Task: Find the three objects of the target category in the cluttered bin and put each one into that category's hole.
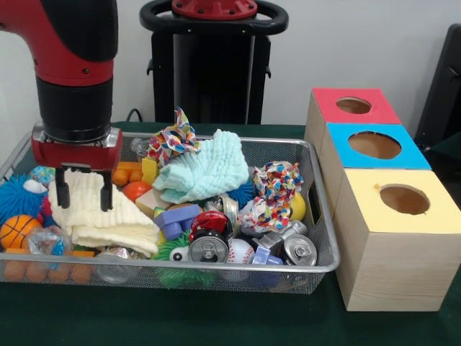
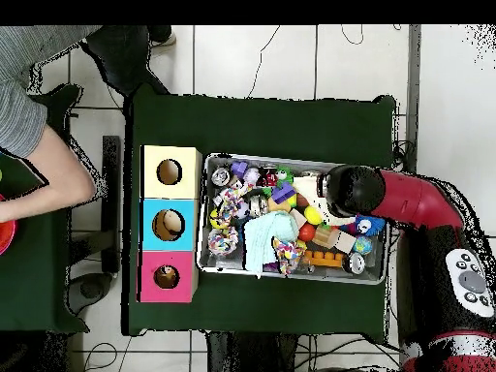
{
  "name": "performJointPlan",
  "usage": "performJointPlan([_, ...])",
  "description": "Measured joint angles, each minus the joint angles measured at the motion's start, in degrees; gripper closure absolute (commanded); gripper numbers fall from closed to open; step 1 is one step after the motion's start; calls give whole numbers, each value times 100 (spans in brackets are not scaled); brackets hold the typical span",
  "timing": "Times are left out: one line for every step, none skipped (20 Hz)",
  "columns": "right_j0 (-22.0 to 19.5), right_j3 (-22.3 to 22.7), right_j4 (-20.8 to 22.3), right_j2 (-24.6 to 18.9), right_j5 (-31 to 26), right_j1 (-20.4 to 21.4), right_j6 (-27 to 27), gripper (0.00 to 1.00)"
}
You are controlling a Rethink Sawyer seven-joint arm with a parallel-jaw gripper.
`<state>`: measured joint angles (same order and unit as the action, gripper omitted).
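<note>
The silver wire mesh bin (image 1: 216,267) is full of mixed objects. My gripper (image 1: 84,191) hangs over its left end, open and empty, its two black fingers (image 1: 63,192) just above a cream knitted cloth (image 1: 108,220). The red-topped wooden box stands at the far right, its round hole (image 1: 354,105) empty. In the overhead view the bin (image 2: 207,254) lies right of the boxes, and the red box's hole (image 2: 167,277) is at the lower left. There my arm's black wrist (image 2: 351,189) hides the gripper.
The bin also holds a mint cloth (image 1: 202,169), three colourful crumpled cloths (image 1: 173,140), cans (image 1: 209,249), a baseball (image 1: 240,251), a small basketball (image 1: 18,231) and spiky balls. Blue-topped (image 1: 374,145) and yellow-topped (image 1: 404,199) boxes stand beside the red one. A person's arm (image 2: 44,155) shows at the overhead view's left.
</note>
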<state>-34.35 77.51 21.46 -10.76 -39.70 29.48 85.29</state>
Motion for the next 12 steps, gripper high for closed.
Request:
performJointPlan([16,12,1,1,-1,11,0,0])
performJointPlan([62,42,3,0,-1,38,0,0])
performJointPlan([84,57,5,1,-1,52,0,0])
performJointPlan([112,89,5,0,-1,77,0,0])
performJointPlan([140,121,5,0,-1,102,0,0])
performJointPlan([169,160,6,2,0,133,0,0])
performJointPlan([192,194,7,2,0,160,0,0])
performJointPlan([225,251,8,4,-1,204,0,0])
performJointPlan([272,333,8,13,0,268,0,0])
performJointPlan([350,466,8,37,1,372,0,0])
performJointPlan([428,599,8,61,1,477,0,0])
performJointPlan([478,685,8,78,1,545,0,0])
